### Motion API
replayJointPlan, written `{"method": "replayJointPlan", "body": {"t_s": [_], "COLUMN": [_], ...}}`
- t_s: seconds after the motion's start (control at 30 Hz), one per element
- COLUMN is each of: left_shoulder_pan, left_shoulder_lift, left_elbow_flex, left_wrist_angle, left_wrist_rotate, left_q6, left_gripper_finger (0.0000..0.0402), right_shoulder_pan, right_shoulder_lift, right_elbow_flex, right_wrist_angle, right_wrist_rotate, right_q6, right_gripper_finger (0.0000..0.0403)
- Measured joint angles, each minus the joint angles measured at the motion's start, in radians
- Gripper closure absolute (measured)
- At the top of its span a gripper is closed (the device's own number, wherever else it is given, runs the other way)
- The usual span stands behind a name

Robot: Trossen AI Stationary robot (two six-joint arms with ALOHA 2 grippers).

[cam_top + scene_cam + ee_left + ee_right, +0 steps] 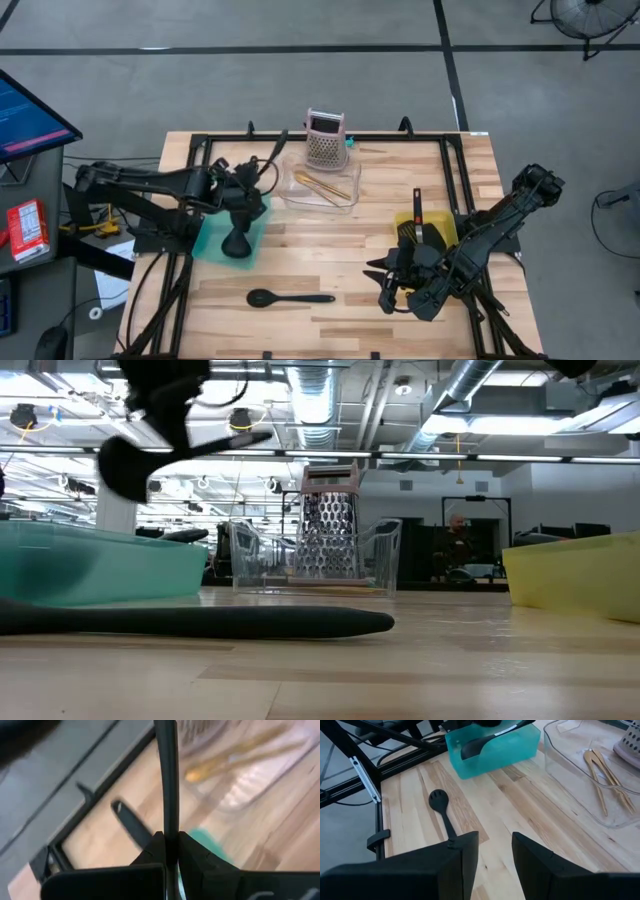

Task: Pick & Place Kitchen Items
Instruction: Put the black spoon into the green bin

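My left gripper (246, 197) is shut on a black ladle (238, 240) above the teal bin (212, 238) at the table's left; the ladle also shows in the low view (128, 466). A black slotted spoon (288, 298) lies flat on the table near the front edge. Thin golden sticks (322, 186) lie in a clear tray (345, 203). A yellow bin (440, 232) holds black utensils, one with a red-marked handle (417, 210). My right gripper (495, 851) is open and empty, high over the table between the spoon and the yellow bin. My left gripper pinches the ladle's handle (168, 826) between its two fingers, about midway along it. The handle runs on ahead between the fingers toward the clear tray. The ladle is lifted clear and tilted, its bowl (122, 468) lower than its handle and over the teal bin.
A pink perforated box grater (327, 138) stands at the far edge behind the clear tray. A black frame (300, 137) runs round the table top. Bare wood lies between the bins and around the spoon (440, 802).
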Motion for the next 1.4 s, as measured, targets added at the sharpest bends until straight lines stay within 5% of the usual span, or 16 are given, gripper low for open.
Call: {"method": "replayJointPlan", "body": {"t_s": [0.37, 0.73, 1.2, 1.4], "left_shoulder_pan": [0.083, 0.148, 0.148, 0.148], "left_shoulder_lift": [-0.179, -0.195, -0.195, -0.195], "left_elbow_flex": [-0.21, -0.308, -0.396, -0.408], "left_wrist_angle": [-0.017, -0.059, -0.055, -0.051], "left_wrist_rotate": [0.2, 0.344, 0.403, 0.4], "left_q6": [-0.044, -0.109, -0.13, -0.144], "left_gripper_finger": [0.0396, 0.0396, 0.0394, 0.0353], "right_shoulder_pan": [0.0, 0.0, 0.0, 0.0], "right_shoulder_lift": [0.0, 0.0, 0.0, 0.0], "right_elbow_flex": [0.0, 0.0, 0.0, 0.0], "right_wrist_angle": [-0.005, 0.01, 0.01, 0.014], "right_wrist_rotate": [0.0, 0.001, 0.002, 0.002], "right_q6": [0.003, 0.003, 0.0, 0.0], "right_gripper_finger": [0.0285, 0.0285, 0.0285, 0.0285]}}
